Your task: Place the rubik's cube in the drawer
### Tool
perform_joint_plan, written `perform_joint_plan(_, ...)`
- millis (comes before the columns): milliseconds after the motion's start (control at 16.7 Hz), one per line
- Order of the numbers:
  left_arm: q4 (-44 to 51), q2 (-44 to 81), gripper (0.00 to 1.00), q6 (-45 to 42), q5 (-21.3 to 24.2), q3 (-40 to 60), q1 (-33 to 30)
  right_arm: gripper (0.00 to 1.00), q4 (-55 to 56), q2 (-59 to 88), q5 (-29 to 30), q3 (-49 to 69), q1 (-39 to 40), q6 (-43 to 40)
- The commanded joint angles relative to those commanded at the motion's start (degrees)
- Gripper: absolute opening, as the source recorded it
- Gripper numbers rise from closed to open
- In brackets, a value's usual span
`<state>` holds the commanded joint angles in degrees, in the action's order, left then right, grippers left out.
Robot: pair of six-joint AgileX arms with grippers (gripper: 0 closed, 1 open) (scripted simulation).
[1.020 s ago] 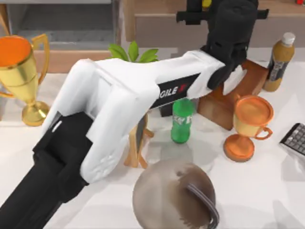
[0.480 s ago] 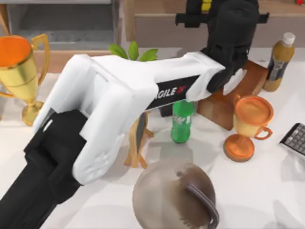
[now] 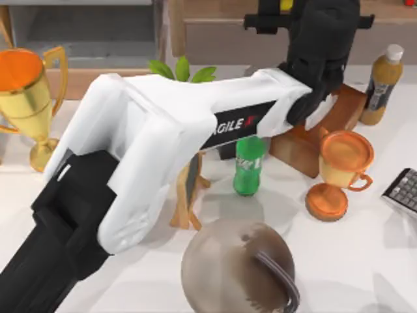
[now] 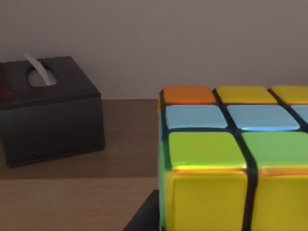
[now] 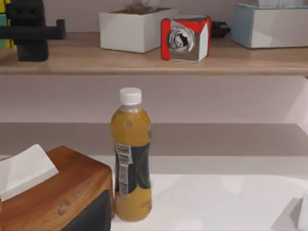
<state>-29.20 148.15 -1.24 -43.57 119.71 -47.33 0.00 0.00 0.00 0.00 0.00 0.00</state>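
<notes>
My left arm stretches across the table to the back shelf, where my left gripper (image 3: pixel 287 9) is shut on the rubik's cube (image 3: pixel 285 4), a yellow speck at the picture's top edge. Up close in the left wrist view the rubik's cube (image 4: pixel 226 159) shows yellow, green, light blue and orange tiles above a wooden shelf board. The right wrist view catches the left gripper (image 5: pixel 29 29) over the shelf with the cube (image 5: pixel 3 19) at its edge. At the back left is a wooden drawer (image 3: pixel 91 81) standing open, grey inside.
A green bottle (image 3: pixel 248 166), wooden tissue box (image 3: pixel 319 130), orange cup (image 3: pixel 342 166), juice bottle (image 3: pixel 382 85) and keypad (image 3: pixel 404 189) stand at the right. A gold trophy (image 3: pixel 29 91) stands left, a brown kettle (image 3: pixel 238 267) in front. A black tissue box (image 4: pixel 48 110) sits on the shelf.
My left gripper has shifted slightly to the right along the back shelf with the cube still in it. Nothing on the table has moved.
</notes>
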Motion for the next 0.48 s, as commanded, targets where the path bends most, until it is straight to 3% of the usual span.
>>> perform_joint_plan(480, 17.71, -11.11, 0.00, -8.56, 7.91, 8.79, -6.70, 1.00, 0.00, 0.00, 0.00, 0.00, 0.00, 0.00)
